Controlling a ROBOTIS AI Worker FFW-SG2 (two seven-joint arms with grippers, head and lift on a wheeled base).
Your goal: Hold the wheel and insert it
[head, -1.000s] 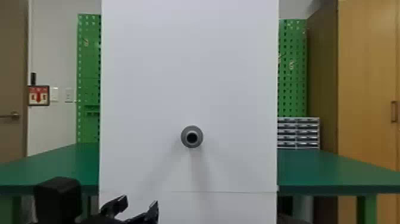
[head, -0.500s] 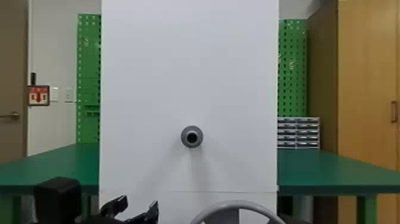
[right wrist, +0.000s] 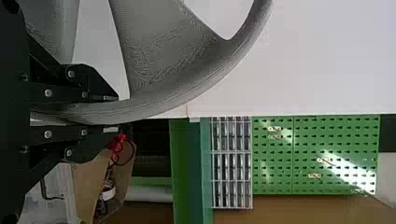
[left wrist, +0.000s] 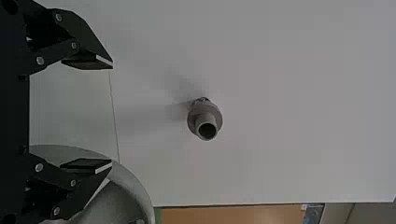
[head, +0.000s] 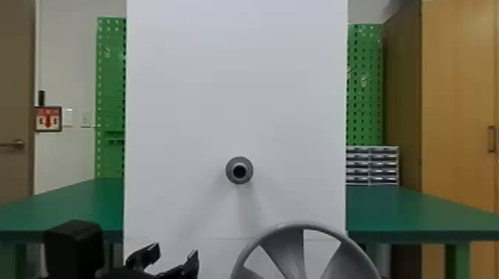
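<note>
Grey spoked wheel (head: 287,252) is held upright by its rim; hollow peg (head: 239,169) juts from white panel (head: 237,81).

From my head view I make out a red-and-white sign (head: 41,127) on the wall (head: 67,163) near the door (head: 16,89), its red arrow (head: 47,121) pointing down. Any lettering seems too small to read.

Even light washing white panel (head: 237,92), soft shadows fanning down it; glare streaking green pegboard (right wrist: 317,151) beside panel.

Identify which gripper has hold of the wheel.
The right gripper: it is closed on the wheel's rim, whereas the left gripper stands open and empty.
</note>
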